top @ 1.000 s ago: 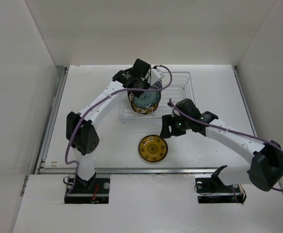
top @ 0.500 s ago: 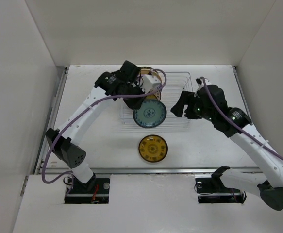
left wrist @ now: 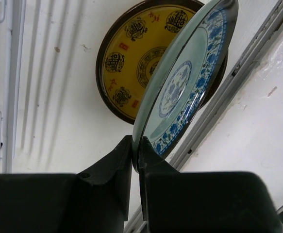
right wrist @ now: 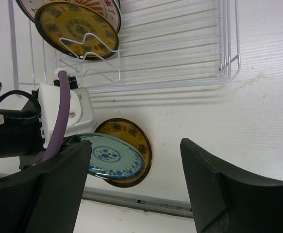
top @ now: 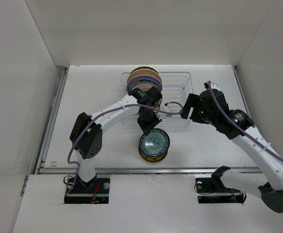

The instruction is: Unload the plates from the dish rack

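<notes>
Left fingers [left wrist: 123, 151] clamped on the blue-patterned plate [left wrist: 180, 92] by its rim, tilted above the yellow plate [left wrist: 131, 63], 6 o'clock of the dish rack [top: 176, 92]: level it before release. Right fingers [right wrist: 214, 184] apart.

Top camera: high overhead, looking down on table [top: 92, 92]. Left wrist: close; right wrist: farther. All share blue-patterned plate [top: 154, 141].

One rack [top: 179, 91], one held plate [top: 155, 142], one lying plate [left wrist: 126, 63], several racked plates [top: 143, 78]
</notes>
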`<state>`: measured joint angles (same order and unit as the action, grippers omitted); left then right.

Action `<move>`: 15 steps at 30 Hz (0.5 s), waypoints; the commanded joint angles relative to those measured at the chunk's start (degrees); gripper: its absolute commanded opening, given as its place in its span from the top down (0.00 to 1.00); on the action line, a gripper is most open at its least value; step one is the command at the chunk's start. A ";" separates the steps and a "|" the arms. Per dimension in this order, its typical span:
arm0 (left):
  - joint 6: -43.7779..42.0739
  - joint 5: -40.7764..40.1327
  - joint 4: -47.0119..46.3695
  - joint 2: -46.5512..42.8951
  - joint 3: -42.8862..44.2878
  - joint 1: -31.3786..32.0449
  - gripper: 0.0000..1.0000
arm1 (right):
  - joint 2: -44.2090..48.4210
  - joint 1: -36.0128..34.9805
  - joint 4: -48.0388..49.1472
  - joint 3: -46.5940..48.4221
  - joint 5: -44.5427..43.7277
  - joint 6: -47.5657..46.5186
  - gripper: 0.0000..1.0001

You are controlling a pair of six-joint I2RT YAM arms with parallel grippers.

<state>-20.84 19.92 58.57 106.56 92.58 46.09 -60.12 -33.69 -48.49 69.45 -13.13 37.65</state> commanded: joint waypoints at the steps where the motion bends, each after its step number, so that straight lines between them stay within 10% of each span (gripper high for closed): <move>1: -0.52 0.47 -1.17 -0.40 0.07 0.94 0.98 | 1.41 0.12 -0.38 -0.10 -2.34 0.76 0.20; 15: -1.75 -2.34 -1.61 1.19 -1.00 1.46 0.53 | -0.18 0.12 -0.38 0.95 -3.40 0.14 0.19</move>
<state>-21.47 17.76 55.79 107.77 91.35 46.89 -60.12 -33.69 -49.54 69.25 -15.68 37.89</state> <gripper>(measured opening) 0.454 0.806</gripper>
